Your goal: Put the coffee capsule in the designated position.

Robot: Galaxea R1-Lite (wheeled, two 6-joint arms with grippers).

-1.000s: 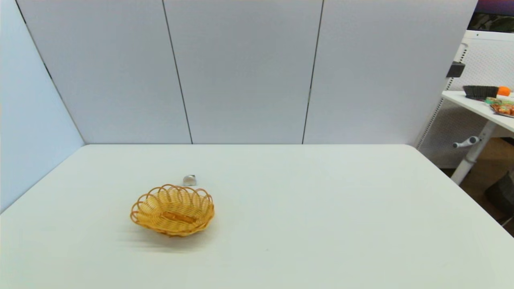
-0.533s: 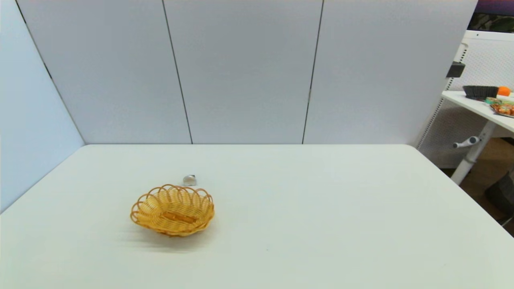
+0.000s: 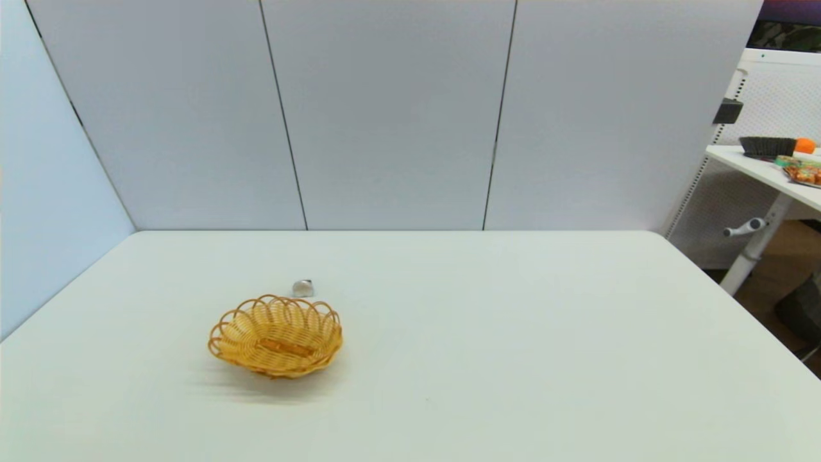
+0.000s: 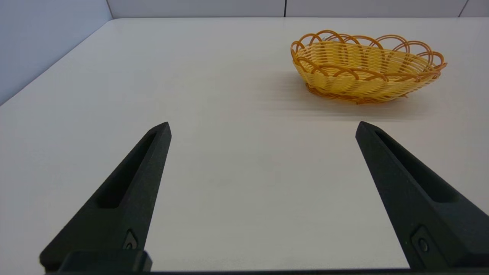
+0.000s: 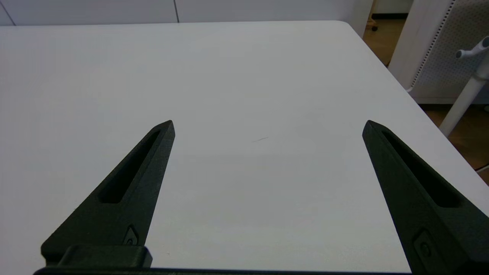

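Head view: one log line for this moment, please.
small silver capsule: on table behind yellow wicker basket | left gripper: open | right gripper: open

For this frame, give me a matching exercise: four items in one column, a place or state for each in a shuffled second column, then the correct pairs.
Items:
1. coffee capsule
2. wicker basket
3. left gripper
4. right gripper

Places or states:
A. open, facing the basket from the table's near side
B. on the table, just behind the basket
C. open, over bare table near the right edge
D. nothing inside, left of the table's centre

Pairs: 1-B, 2-D, 3-A, 4-C
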